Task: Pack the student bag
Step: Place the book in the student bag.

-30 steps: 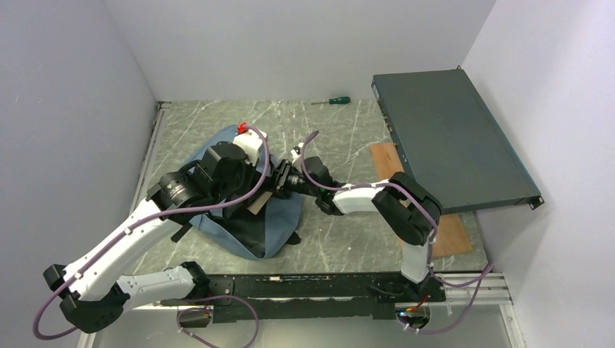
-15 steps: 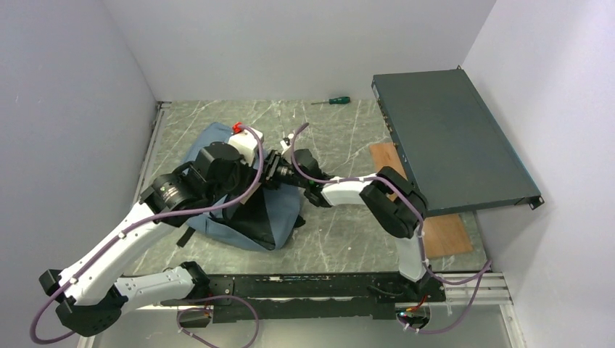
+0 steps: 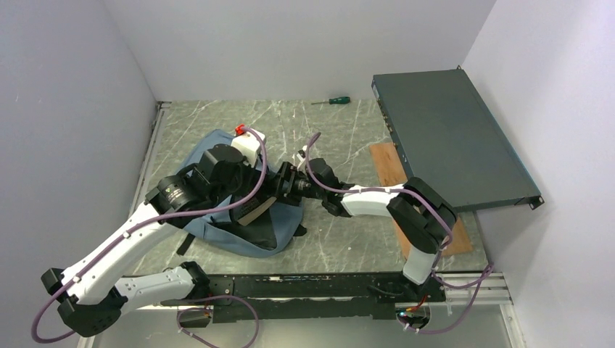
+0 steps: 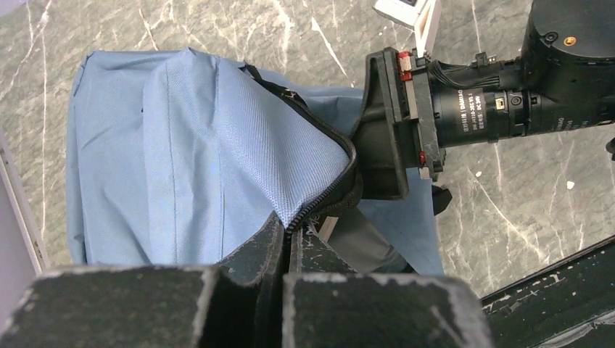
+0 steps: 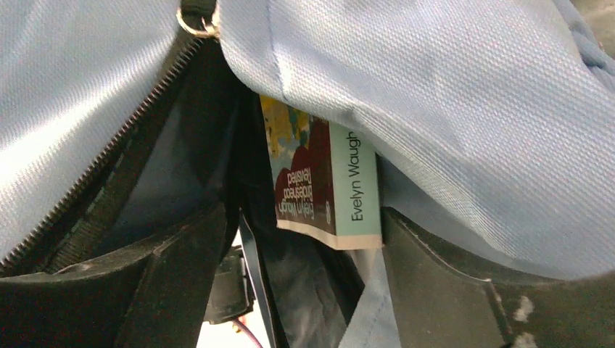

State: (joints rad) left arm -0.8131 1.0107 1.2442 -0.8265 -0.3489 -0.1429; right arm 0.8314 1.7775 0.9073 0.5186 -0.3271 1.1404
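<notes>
I am looking down on the whole table from 1 fixed camera high behind the rig, while my 2 wrist cameras are staring close-up at the student bag from opposite sides, all 3 sharing it.

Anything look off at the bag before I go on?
The book sits only partway inside the student bag, its end showing at the mouth before the open right gripper. Nothing else stands out.

An Evelyn Waugh paperback stands inside the unzipped student bag, between wide-spread jaws.
</notes>
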